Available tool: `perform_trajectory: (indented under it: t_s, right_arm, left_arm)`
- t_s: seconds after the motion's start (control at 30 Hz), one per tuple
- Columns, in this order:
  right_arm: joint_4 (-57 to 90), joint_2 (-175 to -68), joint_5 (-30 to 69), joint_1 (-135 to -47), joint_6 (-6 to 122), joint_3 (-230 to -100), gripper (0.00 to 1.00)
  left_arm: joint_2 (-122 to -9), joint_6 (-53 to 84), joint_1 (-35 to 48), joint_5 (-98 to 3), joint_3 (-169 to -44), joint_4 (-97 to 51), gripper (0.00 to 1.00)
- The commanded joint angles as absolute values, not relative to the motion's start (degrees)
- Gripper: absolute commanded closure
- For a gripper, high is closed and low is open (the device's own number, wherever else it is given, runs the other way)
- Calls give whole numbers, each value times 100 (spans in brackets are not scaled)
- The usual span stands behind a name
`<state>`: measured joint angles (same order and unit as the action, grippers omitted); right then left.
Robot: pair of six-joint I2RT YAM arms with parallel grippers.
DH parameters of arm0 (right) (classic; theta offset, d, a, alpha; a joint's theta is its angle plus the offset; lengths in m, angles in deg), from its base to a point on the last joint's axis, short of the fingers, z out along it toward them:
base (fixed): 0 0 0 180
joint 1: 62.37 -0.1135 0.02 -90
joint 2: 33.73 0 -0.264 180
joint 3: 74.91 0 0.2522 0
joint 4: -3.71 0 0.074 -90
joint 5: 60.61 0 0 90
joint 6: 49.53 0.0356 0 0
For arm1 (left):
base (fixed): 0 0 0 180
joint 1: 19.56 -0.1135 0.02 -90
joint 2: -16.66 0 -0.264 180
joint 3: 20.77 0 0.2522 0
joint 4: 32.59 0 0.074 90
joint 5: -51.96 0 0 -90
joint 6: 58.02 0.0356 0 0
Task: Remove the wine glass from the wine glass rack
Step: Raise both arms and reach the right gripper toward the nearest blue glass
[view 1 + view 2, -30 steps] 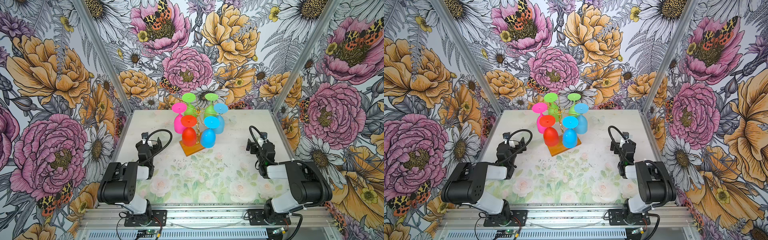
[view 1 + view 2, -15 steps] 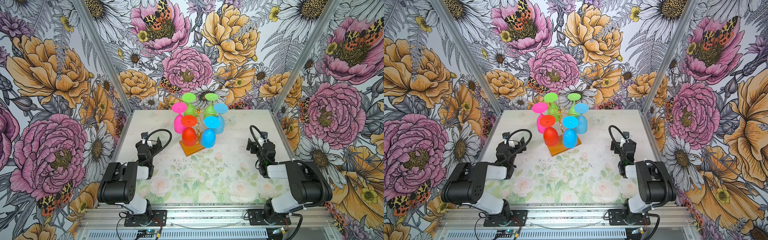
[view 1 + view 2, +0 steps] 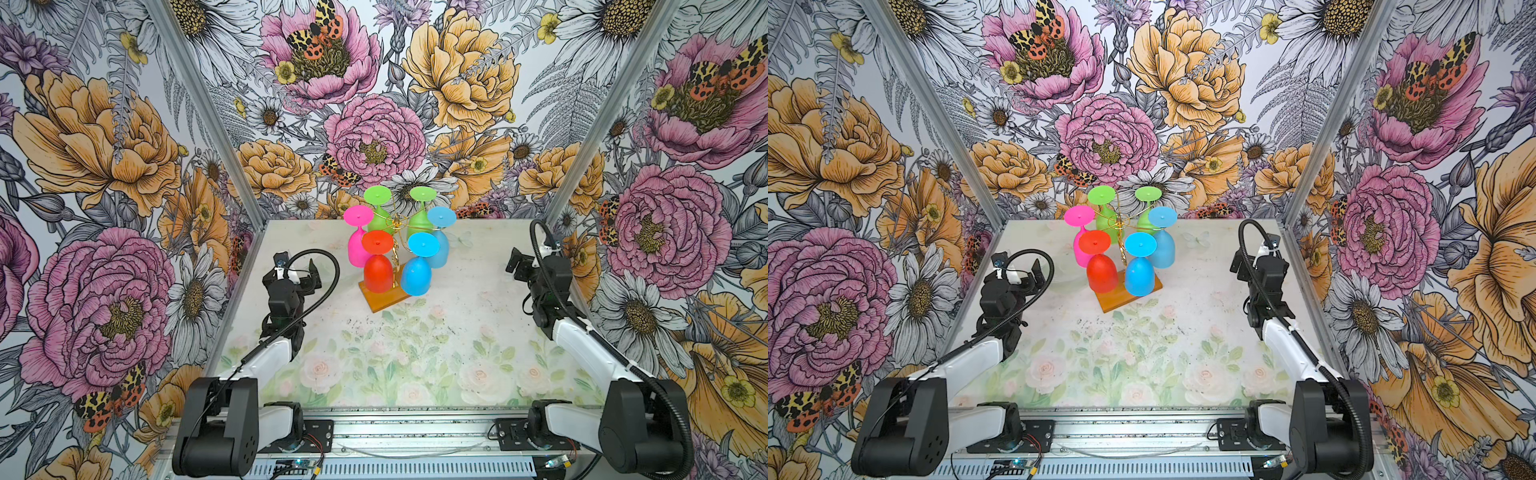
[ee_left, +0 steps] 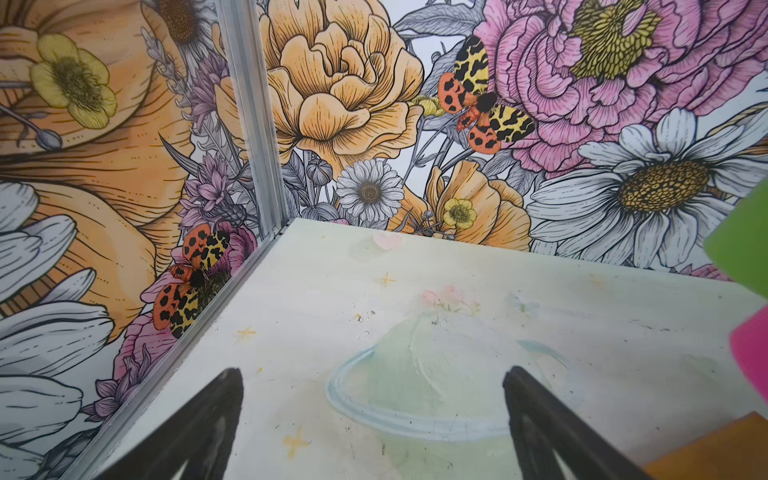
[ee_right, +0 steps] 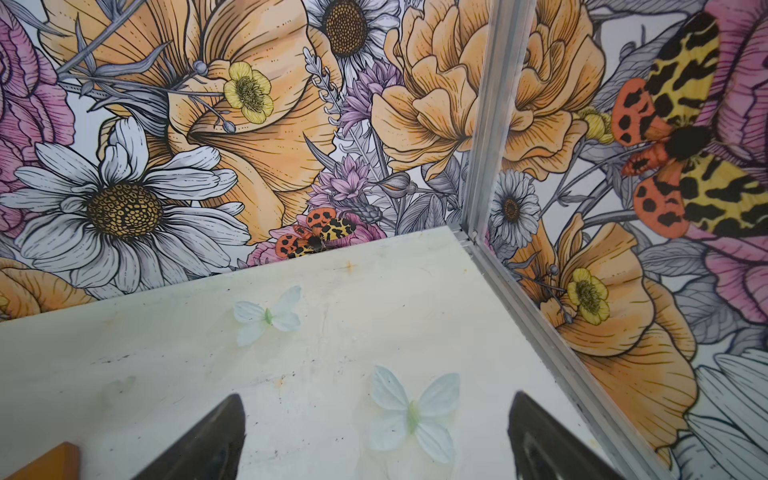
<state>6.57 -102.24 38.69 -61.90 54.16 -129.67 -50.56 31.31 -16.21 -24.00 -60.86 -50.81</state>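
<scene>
The wine glass rack (image 3: 394, 245) (image 3: 1120, 245) is a gold wire stand on an orange wooden base (image 3: 384, 300) (image 3: 1121, 298) at the table's far middle. Several wine glasses hang on it upside down: red (image 3: 378, 274), blue (image 3: 415, 277), pink (image 3: 355, 251), light blue (image 3: 439, 253) and two green (image 3: 377, 218). My left gripper (image 3: 303, 276) (image 3: 1027, 276) (image 4: 372, 370) stands open and empty, left of the rack. My right gripper (image 3: 515, 266) (image 3: 1237, 264) (image 5: 378, 395) stands open and empty, to the rack's right. The left wrist view catches a green glass (image 4: 744, 241), the pink glass (image 4: 752, 353) and the base (image 4: 715, 453).
Floral walls close in the table (image 3: 415, 353) on three sides, with metal corner posts (image 3: 199, 108) at the back. Each arm sits close to its side wall. The rack's base corner (image 5: 50, 461) shows in the right wrist view.
</scene>
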Motion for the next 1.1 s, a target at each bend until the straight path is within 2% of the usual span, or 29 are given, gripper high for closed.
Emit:
perform_trajectory:
  t_s: [0.0,0.07,0.23,0.3,0.57,0.73,1.07]
  right_arm:
    - [2595,-9868,3270,-6174,6170,-13399,1]
    - [3099,-9735,2750,-6174,6447,-13717,2]
    - [3639,-9754,629,-6216,7521,-14433,17]
    - [3643,-9716,326,-6393,7829,-14607,19]
    - [3553,-9752,2,-7363,8605,-15317,25]
    - [3155,-10042,-273,-7730,9056,-15544,28]
    - [2762,-10604,-247,-8384,9257,-15766,45]
  left_arm:
    - [-4408,3008,-1384,-1903,-6294,-3806,1]
    - [-3977,2873,-1308,-1988,-6422,-3205,1]
    - [-3295,2380,-1227,-2777,-6846,-1869,1]
    - [-3113,2323,-1122,-2892,-6983,-1521,1]
    - [-2720,2388,-620,-2968,-7707,-90,1]
    - [-2487,2528,-384,-3227,-7803,25,1]
    - [-2474,2570,-278,-3524,-7935,234,1]
